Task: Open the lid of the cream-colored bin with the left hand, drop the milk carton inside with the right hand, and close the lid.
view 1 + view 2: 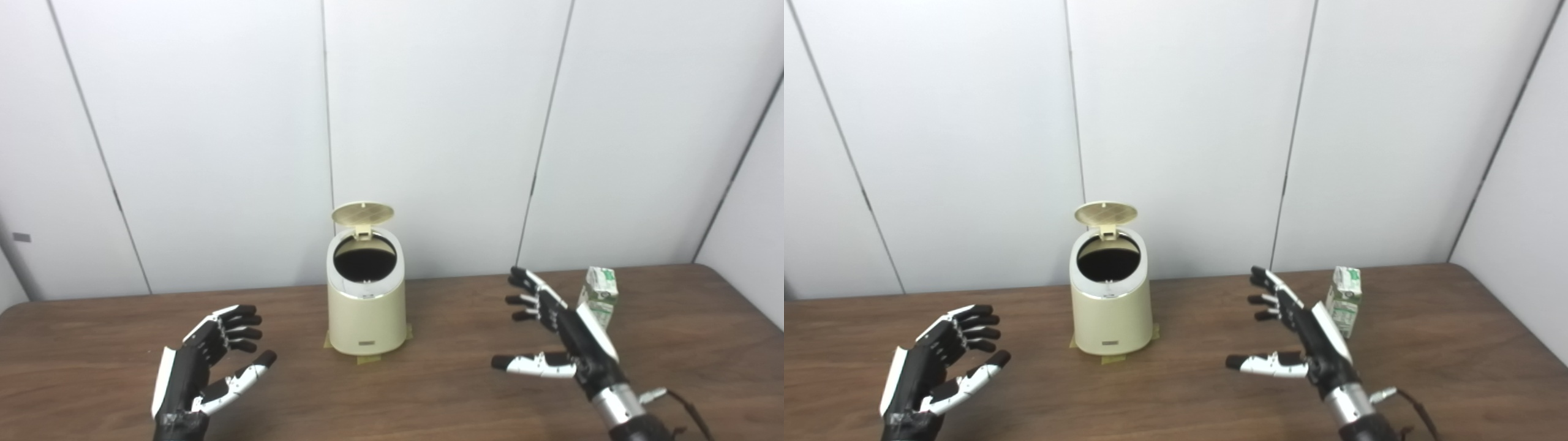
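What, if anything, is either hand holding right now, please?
Nothing is held. The left hand and right hand are both open, and the milk carton stands untouched on the table.

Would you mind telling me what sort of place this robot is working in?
Probably a lab or office test room: plain white wall panels behind a bare wooden table, with only a taped-down cream-colored bin and a milk carton set out.
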Available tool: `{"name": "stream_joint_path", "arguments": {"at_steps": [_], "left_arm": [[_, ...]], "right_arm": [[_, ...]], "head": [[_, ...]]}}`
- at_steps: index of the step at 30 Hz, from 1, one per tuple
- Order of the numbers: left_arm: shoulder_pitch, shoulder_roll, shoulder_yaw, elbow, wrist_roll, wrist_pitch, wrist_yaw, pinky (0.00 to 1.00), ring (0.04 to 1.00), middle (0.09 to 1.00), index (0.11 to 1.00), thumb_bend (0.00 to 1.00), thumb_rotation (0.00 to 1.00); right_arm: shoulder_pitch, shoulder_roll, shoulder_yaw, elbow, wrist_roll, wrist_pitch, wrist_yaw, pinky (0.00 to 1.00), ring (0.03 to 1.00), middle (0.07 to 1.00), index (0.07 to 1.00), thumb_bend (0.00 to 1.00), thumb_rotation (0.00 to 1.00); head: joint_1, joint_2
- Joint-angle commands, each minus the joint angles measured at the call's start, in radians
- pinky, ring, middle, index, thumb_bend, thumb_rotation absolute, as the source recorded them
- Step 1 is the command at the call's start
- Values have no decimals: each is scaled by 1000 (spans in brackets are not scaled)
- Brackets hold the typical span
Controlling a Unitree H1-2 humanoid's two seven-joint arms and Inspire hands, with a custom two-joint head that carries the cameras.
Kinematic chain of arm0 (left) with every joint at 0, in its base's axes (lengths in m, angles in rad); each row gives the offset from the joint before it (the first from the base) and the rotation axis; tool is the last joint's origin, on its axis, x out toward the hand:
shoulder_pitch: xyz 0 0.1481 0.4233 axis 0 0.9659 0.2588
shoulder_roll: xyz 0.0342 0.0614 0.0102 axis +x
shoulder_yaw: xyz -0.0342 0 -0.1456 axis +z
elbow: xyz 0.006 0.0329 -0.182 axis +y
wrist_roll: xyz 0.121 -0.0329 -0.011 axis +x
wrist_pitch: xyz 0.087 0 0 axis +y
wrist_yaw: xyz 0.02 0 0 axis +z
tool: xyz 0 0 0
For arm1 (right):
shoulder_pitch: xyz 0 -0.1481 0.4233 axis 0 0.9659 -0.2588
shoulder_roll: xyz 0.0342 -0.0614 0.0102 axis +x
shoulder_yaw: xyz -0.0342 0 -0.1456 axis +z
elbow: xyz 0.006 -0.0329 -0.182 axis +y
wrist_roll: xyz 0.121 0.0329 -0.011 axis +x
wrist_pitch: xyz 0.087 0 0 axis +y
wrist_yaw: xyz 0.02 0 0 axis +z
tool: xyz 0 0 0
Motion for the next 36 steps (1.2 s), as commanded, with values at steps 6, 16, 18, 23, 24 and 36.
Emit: {"name": "stream_joint_path", "arguments": {"at_steps": [6,16,18,23,24,36], "left_arm": [[-22,21,-7,32,14,-18,8,604,673,715,720,628,0],[-26,45,-11,43,-11,-10,-9,610,681,725,725,622,0],[-29,49,-10,48,-15,-10,-12,609,679,725,726,620,0],[-33,55,-4,57,-38,-4,-16,615,675,719,722,618,0],[-34,57,-4,60,-45,-6,-21,613,678,721,726,611,0],[-40,71,5,80,-72,-12,-47,615,674,717,715,617,0]], "right_arm": [[-127,-92,-57,-178,-16,146,16,605,742,846,889,750,64],[-199,-169,-198,-81,91,266,19,711,839,863,857,725,78],[-208,-191,-196,-58,85,294,27,725,852,875,866,748,92],[-231,-242,-166,45,93,308,74,788,897,927,926,814,176],[-238,-252,-158,69,101,313,92,822,921,947,948,815,178],[-348,-274,-86,481,139,173,169,966,983,980,1000,867,180]], "head": [[-54,-8],[-69,2],[-69,3],[-75,7],[-76,7],[-80,11]]}}
